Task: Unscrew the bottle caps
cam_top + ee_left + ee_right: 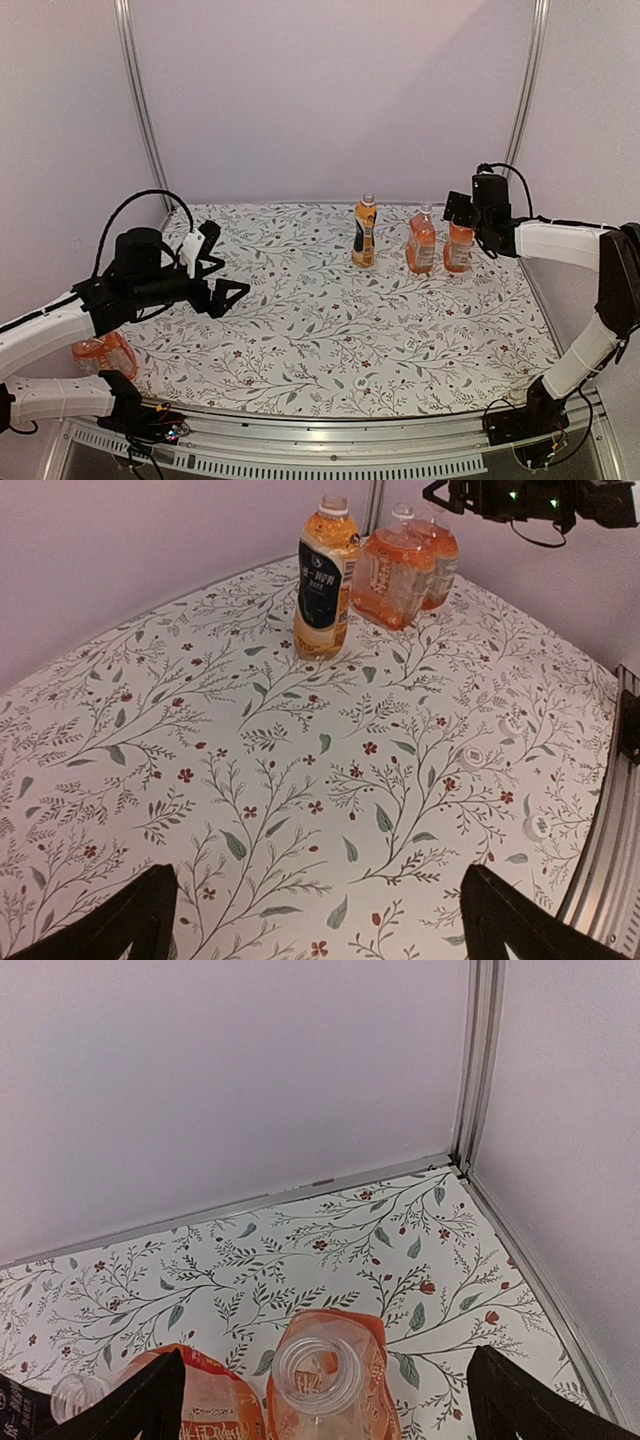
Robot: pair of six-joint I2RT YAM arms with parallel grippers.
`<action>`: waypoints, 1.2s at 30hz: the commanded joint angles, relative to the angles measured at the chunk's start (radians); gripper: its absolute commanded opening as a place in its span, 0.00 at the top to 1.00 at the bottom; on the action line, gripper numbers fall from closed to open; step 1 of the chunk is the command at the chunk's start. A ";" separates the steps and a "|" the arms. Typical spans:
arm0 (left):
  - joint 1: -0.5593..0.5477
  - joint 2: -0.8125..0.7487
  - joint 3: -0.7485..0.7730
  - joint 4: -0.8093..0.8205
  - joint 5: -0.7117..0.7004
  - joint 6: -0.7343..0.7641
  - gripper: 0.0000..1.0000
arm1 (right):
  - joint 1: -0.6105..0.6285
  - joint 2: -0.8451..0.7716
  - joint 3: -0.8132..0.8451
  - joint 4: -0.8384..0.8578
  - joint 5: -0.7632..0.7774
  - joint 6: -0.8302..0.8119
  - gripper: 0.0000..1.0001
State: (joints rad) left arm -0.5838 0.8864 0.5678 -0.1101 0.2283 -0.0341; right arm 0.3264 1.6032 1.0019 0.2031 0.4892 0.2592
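Near the back wall, three bottles (421, 242) stand clustered, with wide bare tablecloth (330, 330) before them. The label print is unreadable. Loose bottle caps (472, 757) lie toward the front rail. The right gripper (328, 1358) gapes over an uncapped squat bottle (375, 1380), touching nothing. The left gripper (318, 872) is spread and empty.

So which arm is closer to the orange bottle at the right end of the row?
Right. The right gripper hangs open directly above that bottle. The left gripper, also open, is well away over the left side of the table.
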 commanded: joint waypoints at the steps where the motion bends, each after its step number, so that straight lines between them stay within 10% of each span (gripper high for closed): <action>1: 0.013 0.018 0.061 -0.023 0.012 0.013 0.00 | 0.002 -0.141 0.062 -0.287 -0.039 0.046 0.01; 10: 0.086 0.106 0.606 -0.710 0.192 0.465 0.00 | 0.014 -0.362 0.156 -0.538 -0.488 0.048 0.01; 18: 0.138 0.338 1.049 -1.420 -0.117 0.656 0.00 | 0.271 -0.414 0.221 -0.631 -0.502 0.011 0.01; 22: 0.256 0.352 1.016 -1.552 -0.329 0.578 0.00 | 0.364 -0.448 0.200 -0.667 -0.432 0.019 0.01; 30: 0.727 0.267 0.880 -1.582 -0.316 0.636 0.01 | 0.483 -0.451 0.188 -0.730 -0.377 0.023 0.01; 36: 0.806 0.064 0.708 -1.583 -0.358 0.624 0.00 | 0.549 -0.440 0.193 -0.737 -0.337 0.043 0.01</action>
State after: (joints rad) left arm 0.2001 1.0687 1.3464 -1.3090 -0.1009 0.5808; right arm 0.8360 1.1637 1.2011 -0.5068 0.1043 0.2901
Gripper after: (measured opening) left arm 0.995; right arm 0.988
